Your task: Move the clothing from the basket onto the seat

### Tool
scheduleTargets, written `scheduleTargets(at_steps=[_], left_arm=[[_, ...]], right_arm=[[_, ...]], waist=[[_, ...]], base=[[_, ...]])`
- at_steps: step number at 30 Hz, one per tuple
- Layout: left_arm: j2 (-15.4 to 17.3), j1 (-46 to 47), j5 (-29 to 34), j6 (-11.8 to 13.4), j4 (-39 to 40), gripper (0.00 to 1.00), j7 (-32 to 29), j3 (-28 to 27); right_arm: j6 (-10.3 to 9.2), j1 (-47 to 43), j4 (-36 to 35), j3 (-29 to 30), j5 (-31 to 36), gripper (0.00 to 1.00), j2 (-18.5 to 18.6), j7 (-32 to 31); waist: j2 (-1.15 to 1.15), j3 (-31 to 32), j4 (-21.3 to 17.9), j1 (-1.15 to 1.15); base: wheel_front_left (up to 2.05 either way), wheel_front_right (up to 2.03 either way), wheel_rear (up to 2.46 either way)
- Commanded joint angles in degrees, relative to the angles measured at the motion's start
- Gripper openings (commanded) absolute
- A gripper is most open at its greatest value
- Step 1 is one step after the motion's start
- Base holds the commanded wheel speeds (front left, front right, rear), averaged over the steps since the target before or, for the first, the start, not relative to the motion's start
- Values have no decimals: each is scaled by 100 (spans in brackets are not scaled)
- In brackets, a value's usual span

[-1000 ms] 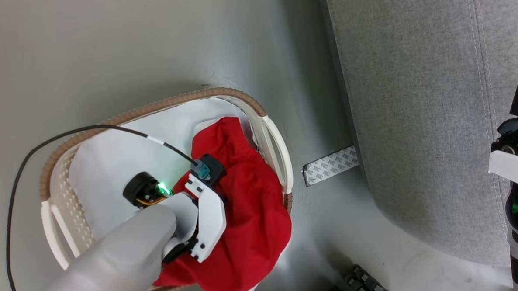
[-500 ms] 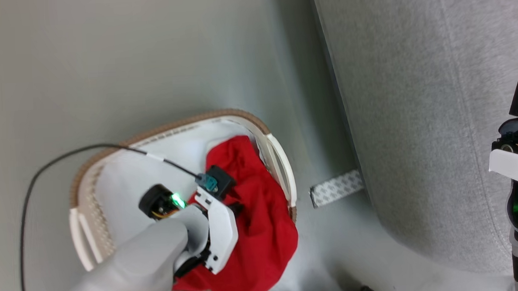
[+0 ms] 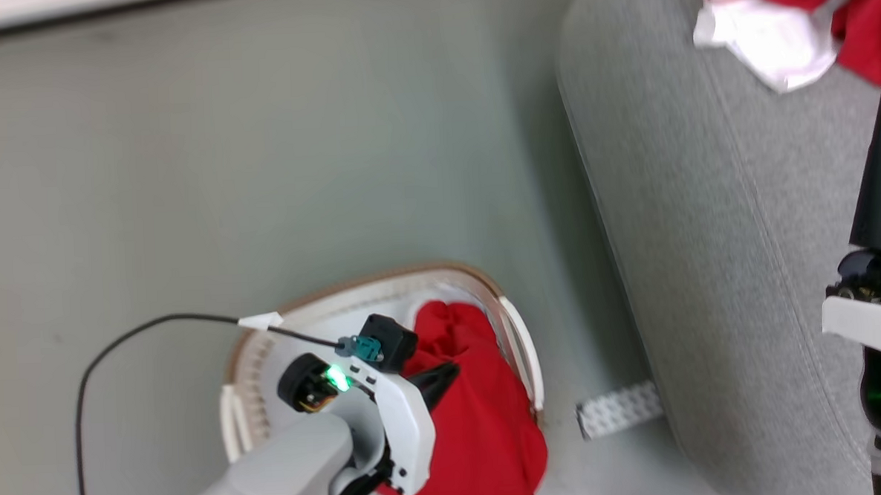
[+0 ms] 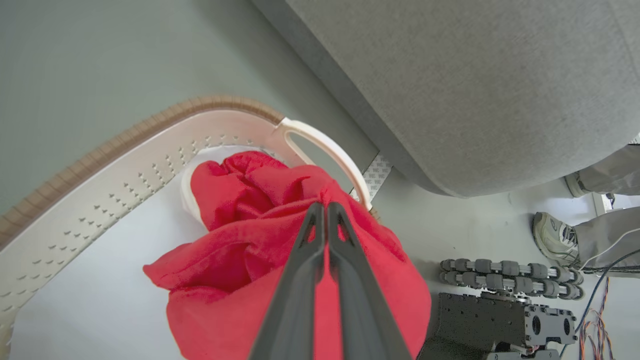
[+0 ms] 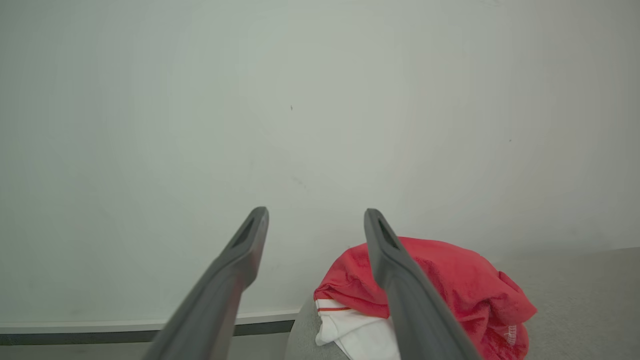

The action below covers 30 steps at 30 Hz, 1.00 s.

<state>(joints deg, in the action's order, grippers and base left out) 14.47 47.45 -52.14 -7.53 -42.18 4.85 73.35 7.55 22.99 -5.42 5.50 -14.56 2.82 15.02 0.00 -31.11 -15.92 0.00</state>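
A black cable (image 3: 176, 316) loops over the floor (image 3: 257, 136) to the left wrist. The basket (image 4: 100, 200) stands on the floor, left of the seat and apart from it.

The left gripper (image 4: 325, 207) is above the basket with its fingers pressed together on a fold of the red garment (image 4: 235, 240). The garment is bunched against the basket's right wall. In the head view its long axis runs up and down along that wall. Most of the fabric hangs or lies below the fingertips, and whether it has cleared the basket floor cannot be told.

A strip of tape (image 3: 617, 409) lies on the floor between the basket and the seat (image 3: 746, 264).

The governing relation is that the seat lies to the right of the left gripper and above the basket rim. The left arm holds the load, so the transfer is its job. The path probably calls for a lift first, then travel right. Two things stand in the way: the basket's right handle and the seat's bulky rounded edge. Trailing fabric could catch on the handle and drag the basket.

A second garment (image 3: 865, 13), red with white, already lies on the seat's far part. The right gripper (image 5: 315, 214) hovers over the seat with its fingers apart and empty, well apart from the basket.

In the left wrist view, a person's foot (image 4: 552, 237) rests on the floor beyond the seat's corner, off the likely path.
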Motion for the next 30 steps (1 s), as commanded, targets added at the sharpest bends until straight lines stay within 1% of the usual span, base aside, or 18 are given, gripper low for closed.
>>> scheduleTargets(at_steps=[1,5,10,14,17,21,24,27,28,30], left_arm=[[-49,-84,-120,6,12,0,102,7],[-107,-171,-210,6,42,0,458,7],[-142,-241,-311,6,140,0,821,-6],[-135,-326,-408,6,287,0,955,-100],[-99,-369,-366,17,408,0,1008,-243],[-30,-432,-261,120,699,0,1031,-529],[65,-467,-153,276,1039,0,1031,-867],[194,-504,-59,412,1350,0,1032,-1080],[233,-532,-38,466,1461,27,1032,-1133],[319,-581,-26,533,1656,64,1032,-1176]], right_arm=[[-13,-98,53,29,26,100,2,11],[-13,-260,216,54,72,100,8,11],[-13,-483,402,9,9,100,107,6],[-13,-627,519,-36,-71,100,217,-22],[-13,-717,610,-70,-132,100,269,-42],[-13,-860,702,-127,-218,100,347,-67],[-13,-972,773,-195,-268,100,368,-104],[-13,-1101,847,-251,-327,100,367,-111],[-13,-1139,869,-263,-343,100,373,-110],[-13,-1197,917,-287,-385,100,376,-104]], waist=[[0,457,288,0],[0,904,459,0],[0,1435,658,0],[0,1812,792,0],[0,2083,867,0],[0,2369,982,0],[0,2548,1068,0],[0,2695,1135,0],[0,2746,1153,0],[0,2834,1187,0]], base=[[0,0,0],[0,0,0],[0,0,0],[0,0,0],[0,0,0],[0,0,0],[0,0,0],[0,0,0],[0,0,0],[0,0,0]])
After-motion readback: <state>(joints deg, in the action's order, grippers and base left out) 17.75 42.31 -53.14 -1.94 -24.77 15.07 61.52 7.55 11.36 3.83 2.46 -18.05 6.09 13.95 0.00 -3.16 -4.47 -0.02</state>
